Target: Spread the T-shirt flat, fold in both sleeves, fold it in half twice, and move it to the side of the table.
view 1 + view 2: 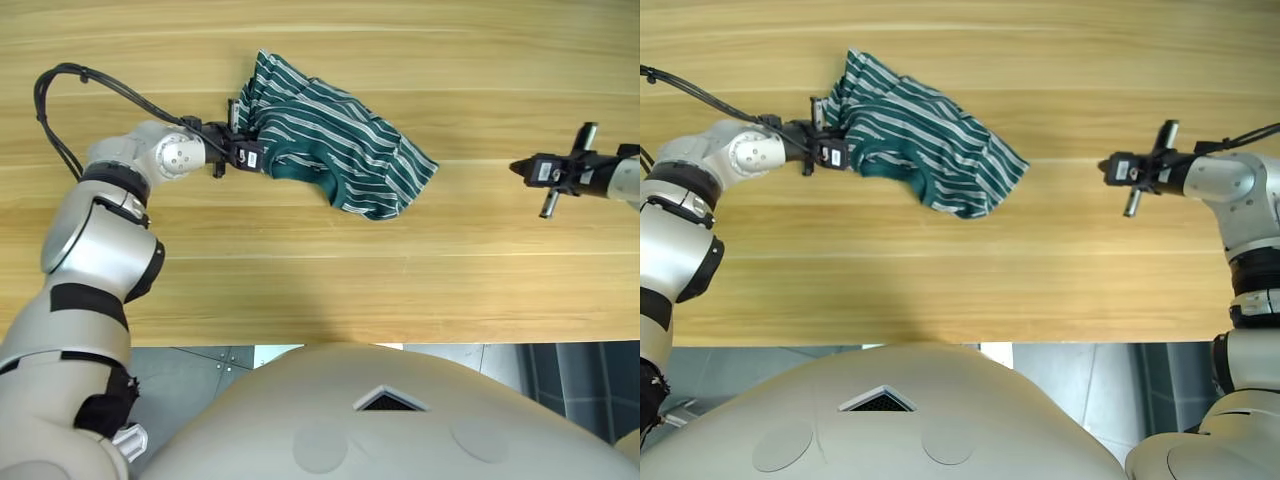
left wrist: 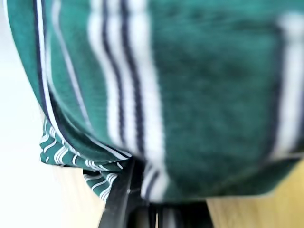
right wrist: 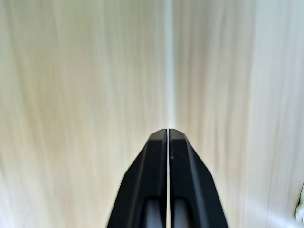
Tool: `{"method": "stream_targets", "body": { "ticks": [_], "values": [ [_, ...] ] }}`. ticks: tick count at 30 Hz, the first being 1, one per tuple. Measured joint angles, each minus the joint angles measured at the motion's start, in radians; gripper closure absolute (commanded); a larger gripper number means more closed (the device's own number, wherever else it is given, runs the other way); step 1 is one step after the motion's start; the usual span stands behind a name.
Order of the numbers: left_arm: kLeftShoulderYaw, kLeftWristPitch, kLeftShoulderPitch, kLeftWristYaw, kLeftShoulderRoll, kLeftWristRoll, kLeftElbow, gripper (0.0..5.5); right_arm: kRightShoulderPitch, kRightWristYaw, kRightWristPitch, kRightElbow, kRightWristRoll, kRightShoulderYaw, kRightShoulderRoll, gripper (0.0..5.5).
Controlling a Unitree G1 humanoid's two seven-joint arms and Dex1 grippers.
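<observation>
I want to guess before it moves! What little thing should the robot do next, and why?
Probably bring the right gripper over to the T-shirt's free right end, opening on the way. The T-shirt lies bunched up on the table, the left gripper pinches its left edge, and the right gripper is shut on nothing, off to the right.

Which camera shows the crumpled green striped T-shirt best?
The left eye view: the whole green striped T-shirt lies bunched on the wooden table, left gripper at its edge. Right eye view matches. Left wrist view: blurred close-up cloth. Right wrist view: tabletop wood.
</observation>
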Motion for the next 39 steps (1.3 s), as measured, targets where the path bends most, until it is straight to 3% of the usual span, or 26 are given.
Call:
{"method": "stream_targets", "body": {
  "ticks": [5,12,20,39],
  "values": [
    [0.011,-0.141,0.002,-0.011,-0.012,-0.010,-0.050,5.50,0.002,0.012,0.008,-0.046,0.042,-0.019,0.045,5.46],
    [0.031,-0.238,0.017,-0.015,0.065,-0.009,-0.142,5.50,0.025,0.012,0.009,-0.155,0.103,0.001,0.178,5.46],
    [0.032,-0.260,0.079,-0.053,0.087,-0.006,-0.195,5.50,-0.023,-0.062,-0.010,0.032,-0.049,0.106,0.330,5.46],
    [0.003,-0.123,0.000,0.053,-0.005,0.079,-0.091,5.50,-0.028,-0.084,-0.065,0.089,-0.075,0.115,0.279,5.46]
  ]
}}
